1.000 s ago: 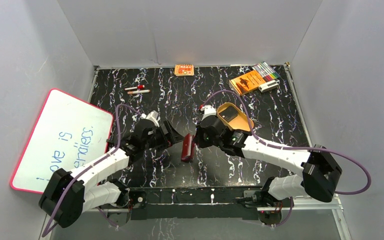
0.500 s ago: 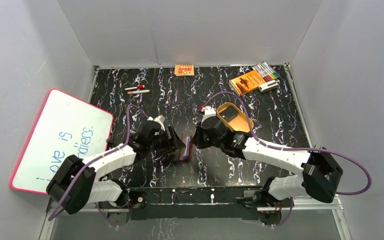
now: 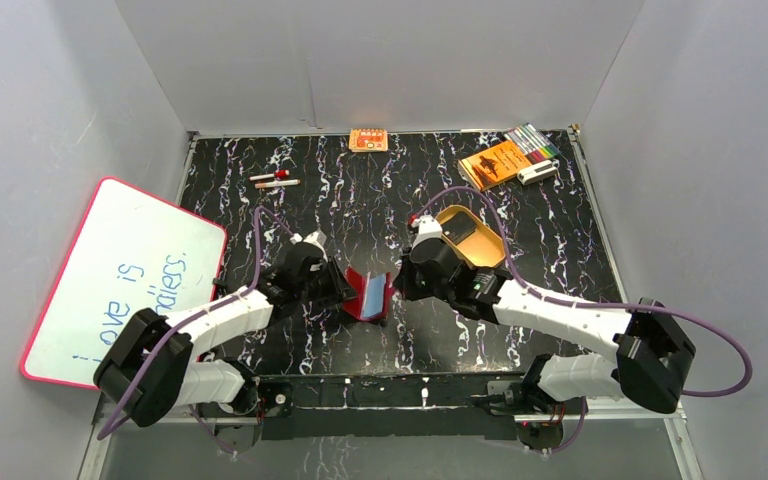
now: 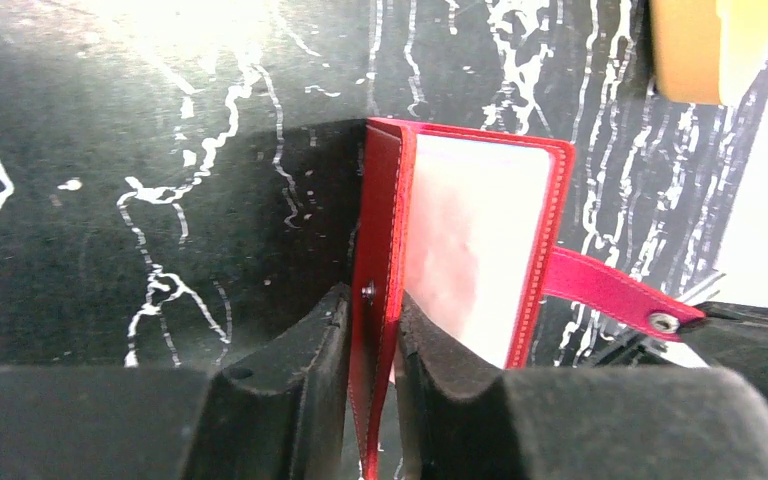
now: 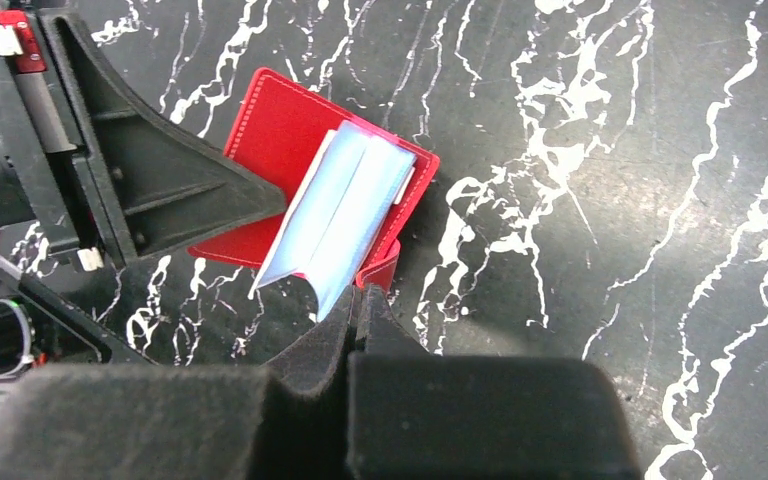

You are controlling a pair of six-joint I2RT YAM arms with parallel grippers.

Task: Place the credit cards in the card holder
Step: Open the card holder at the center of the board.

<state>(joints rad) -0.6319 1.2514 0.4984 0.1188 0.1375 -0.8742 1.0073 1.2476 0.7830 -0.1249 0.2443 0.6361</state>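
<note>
1. Top external view: the left gripper (image 3: 343,291) is closed on the left cover of the card holder (image 3: 369,293). The card holder stands open on the marbled black table (image 3: 290,215), between the two arms and near the front edge.
2. In the same view, the right gripper (image 3: 397,289) touches the card holder's right side. How far it is open cannot be told from here.
3. Also there, a dark credit card (image 3: 457,231) lies in the tan oval tray (image 3: 482,256), just behind the right arm and apart from the card holder.
4. Left wrist view: the left gripper (image 4: 372,302) pinches one red cover between its dark fingers (image 4: 295,375), leaving no more gap than the leather fills.
5. Here the card holder (image 4: 465,255) is spread open and shows a pale, glossy sleeve framed by stitched red edging. Its snap tab (image 4: 610,295) stretches out to the right, with its metal stud just beside a dark gripper body.
6. Right wrist view: the right gripper (image 5: 356,305) has its fingers pressed together, and the red snap tab (image 5: 381,272) runs in at the tips.
7. The card holder (image 5: 270,135) lies open below. Its pale bluish sleeves (image 5: 340,215) fan upward from the red cover, and the left gripper's dark finger (image 5: 175,190) rests on the cover's left side.
</note>
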